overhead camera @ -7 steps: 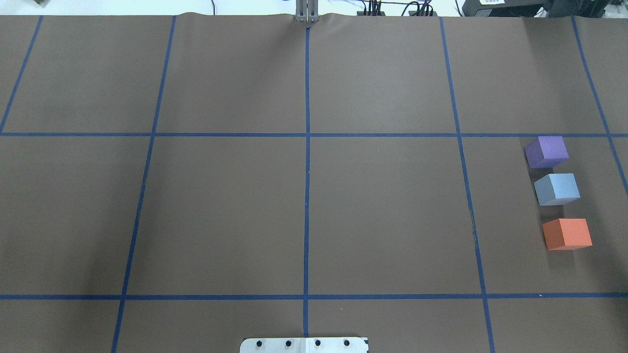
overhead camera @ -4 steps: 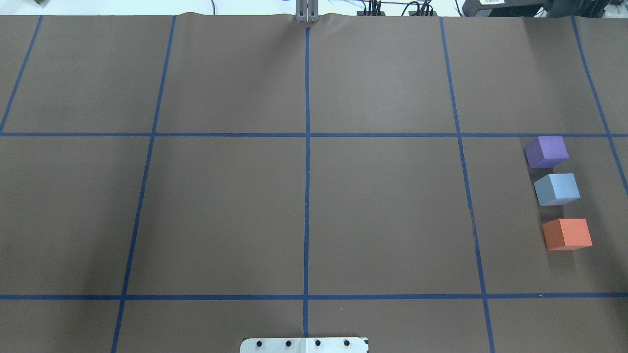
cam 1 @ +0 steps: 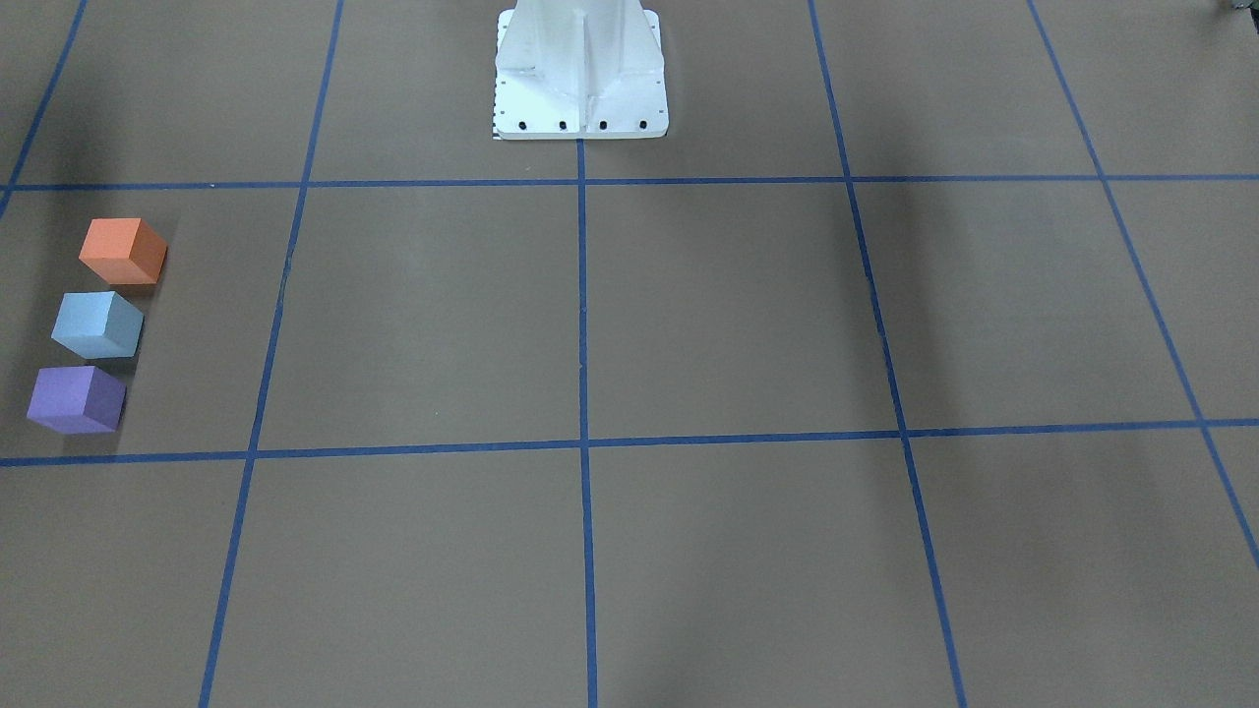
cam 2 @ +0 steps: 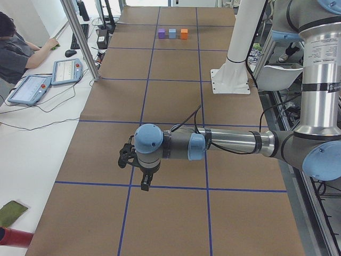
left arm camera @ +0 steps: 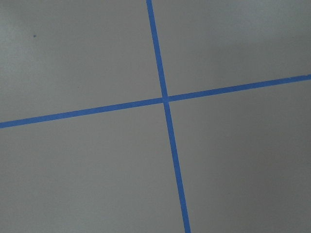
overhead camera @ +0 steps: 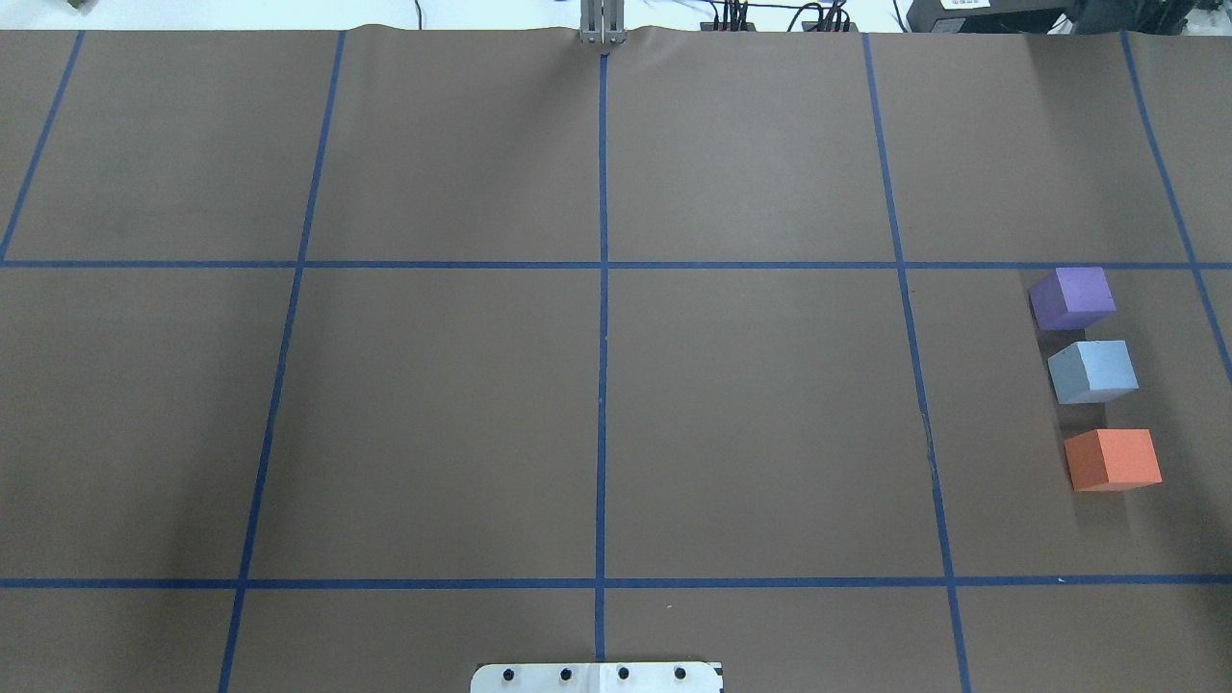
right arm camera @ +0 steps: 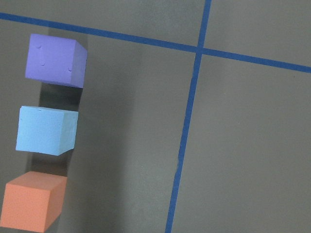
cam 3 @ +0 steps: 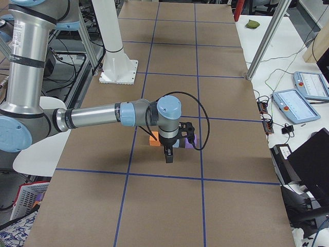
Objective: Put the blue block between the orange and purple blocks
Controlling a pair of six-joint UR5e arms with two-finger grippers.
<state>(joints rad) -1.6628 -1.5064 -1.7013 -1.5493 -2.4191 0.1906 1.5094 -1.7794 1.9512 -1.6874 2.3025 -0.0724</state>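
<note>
The blue block sits on the brown table between the purple block behind it and the orange block in front, in one row at the right, with small gaps. The row also shows in the front view: orange, blue, purple, and in the right wrist view. My right gripper hangs above the table beside the row; I cannot tell if it is open. My left gripper hangs over the far left of the table, empty-looking; I cannot tell its state.
The white robot pedestal stands at the table's near middle edge. Blue tape lines form a grid on the table. An operator sits at a side desk with tablets past the far edge.
</note>
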